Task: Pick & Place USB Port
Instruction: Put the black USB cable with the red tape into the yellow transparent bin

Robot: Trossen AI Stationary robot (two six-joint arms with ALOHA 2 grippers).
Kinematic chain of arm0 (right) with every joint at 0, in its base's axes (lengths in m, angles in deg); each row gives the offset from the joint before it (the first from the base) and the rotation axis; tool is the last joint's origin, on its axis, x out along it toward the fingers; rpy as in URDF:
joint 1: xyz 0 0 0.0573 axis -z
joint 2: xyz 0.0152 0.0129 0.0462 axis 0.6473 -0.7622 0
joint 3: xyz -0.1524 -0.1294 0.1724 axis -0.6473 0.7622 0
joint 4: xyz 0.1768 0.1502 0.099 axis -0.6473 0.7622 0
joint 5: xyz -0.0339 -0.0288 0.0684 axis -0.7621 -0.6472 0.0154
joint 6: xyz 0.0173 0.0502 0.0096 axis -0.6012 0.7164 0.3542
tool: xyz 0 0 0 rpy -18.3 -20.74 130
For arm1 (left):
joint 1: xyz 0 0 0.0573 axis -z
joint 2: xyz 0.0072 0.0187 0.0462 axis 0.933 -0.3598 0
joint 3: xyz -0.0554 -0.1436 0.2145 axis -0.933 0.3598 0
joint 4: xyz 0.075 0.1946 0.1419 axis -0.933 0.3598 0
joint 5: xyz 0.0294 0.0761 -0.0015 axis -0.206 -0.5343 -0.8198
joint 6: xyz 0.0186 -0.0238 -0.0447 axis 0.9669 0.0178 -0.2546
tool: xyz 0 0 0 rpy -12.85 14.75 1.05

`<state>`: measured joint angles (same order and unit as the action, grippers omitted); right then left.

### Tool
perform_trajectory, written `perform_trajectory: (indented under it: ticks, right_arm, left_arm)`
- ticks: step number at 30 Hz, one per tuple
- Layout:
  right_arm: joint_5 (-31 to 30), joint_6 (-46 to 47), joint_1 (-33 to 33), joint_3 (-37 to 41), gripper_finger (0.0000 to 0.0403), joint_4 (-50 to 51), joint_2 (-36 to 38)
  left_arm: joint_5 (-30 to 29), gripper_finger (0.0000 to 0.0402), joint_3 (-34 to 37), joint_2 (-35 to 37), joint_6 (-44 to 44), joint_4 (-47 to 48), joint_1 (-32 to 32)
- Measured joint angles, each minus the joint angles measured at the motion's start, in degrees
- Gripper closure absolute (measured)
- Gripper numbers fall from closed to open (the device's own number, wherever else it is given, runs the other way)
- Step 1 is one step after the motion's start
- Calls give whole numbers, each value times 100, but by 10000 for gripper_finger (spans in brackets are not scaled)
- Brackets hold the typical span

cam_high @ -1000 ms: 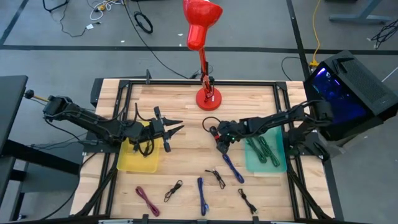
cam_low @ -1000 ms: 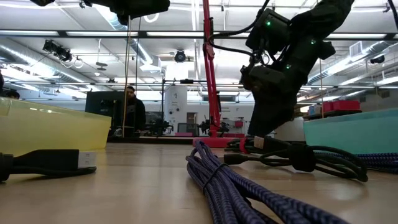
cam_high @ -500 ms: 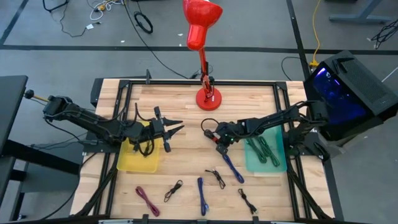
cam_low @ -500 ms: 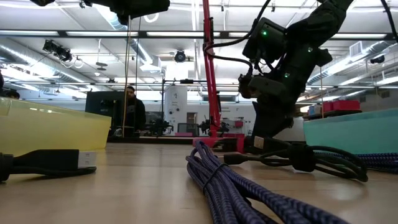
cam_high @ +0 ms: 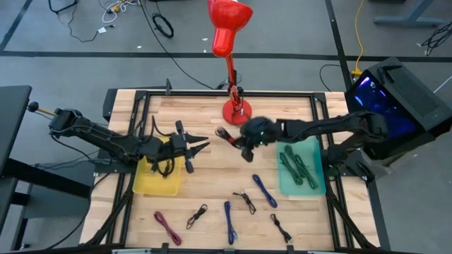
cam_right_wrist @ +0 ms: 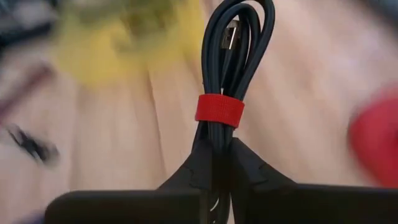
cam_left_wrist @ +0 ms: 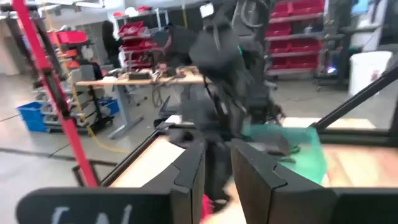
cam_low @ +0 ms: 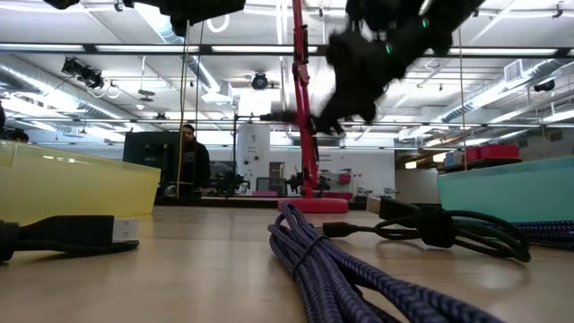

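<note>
A black USB cable (cam_right_wrist: 233,56), coiled and bound by a red strap (cam_right_wrist: 219,110), hangs in the air above the table's middle (cam_high: 227,134). My right gripper (cam_right_wrist: 219,152) is shut on it, blurred in the high view (cam_high: 244,144) and in the low view (cam_low: 359,63). My left gripper (cam_high: 202,145) waits over the right rim of the yellow tray (cam_high: 157,182), its fingers (cam_left_wrist: 189,171) a narrow gap apart with nothing between them. A black cable (cam_high: 166,166) lies in that tray. My right gripper pinches the cable bundle between its two fingers just behind the red strap (cam_right_wrist: 217,134). The bundle runs along the fingers, and its looped end (cam_right_wrist: 239,18) sticks out past the fingertips. The cable is lifted clear of the table.
A teal tray (cam_high: 311,185) at the right holds green cables (cam_high: 296,169). Loose cables lie near the front: blue (cam_high: 265,189), blue (cam_high: 228,222), black (cam_high: 245,202), black (cam_high: 197,215), maroon (cam_high: 167,227), black (cam_high: 282,228). A red lamp (cam_high: 233,109) stands at the far middle.
My right gripper has shut on the black cable with the red strap, which lay on the table. It has then risen fast with the cable, toward the far edge and a little left. The cable is now lifted clear of the table.
</note>
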<state>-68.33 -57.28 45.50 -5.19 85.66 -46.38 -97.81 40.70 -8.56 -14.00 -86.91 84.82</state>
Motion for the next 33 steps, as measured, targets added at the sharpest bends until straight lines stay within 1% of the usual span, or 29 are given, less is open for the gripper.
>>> perform_trajectory:
  ticks: [5, 9, 12, 16, 19, 21, 22, 24, 25, 29, 33]
  right_arm:
    - [4, -733, 56, -406, 383, -1133, 260]
    - [22, -1113, 54, -523, 383, -1680, 280]
    - [128, -1272, 54, -529, 383, -1879, 278]
    - [172, -1442, 108, -529, 383, -2026, 393]
    - [176, -1486, 144, -534, 383, -2103, 559]
    - [358, -1567, 148, -536, 383, -2214, 591]
    - [557, -1587, 145, -536, 383, -2290, 593]
    - [874, -1568, 128, -536, 385, -2406, 593]
    - [903, -1571, 103, -536, 386, -2420, 595]
    - [861, -1705, 14, -536, 386, -2394, 560]
    - [859, -1735, 1, -536, 386, -2545, 562]
  left_arm:
    - [216, 317, 0, 0, 42, -541, -97]
    - [599, 317, 0, 0, -46, -911, -247]
    - [799, 317, 0, 0, -176, -1007, -374]
    - [793, 316, 0, 0, -239, -1050, -533]
    - [798, 316, 0, 0, -474, -1068, -705]
    - [849, 316, 0, 0, -500, -1080, -821]
    - [894, 316, 0, 0, -529, -1112, -868]
    - [1190, 316, 0, 0, -609, -1253, -983]
    - [1397, 316, 0, 0, -618, -1333, -1034]
    - [1783, 312, 0, 0, -646, -1489, -1161]
    - [2264, 287, 0, 2, -839, -1634, -1252]
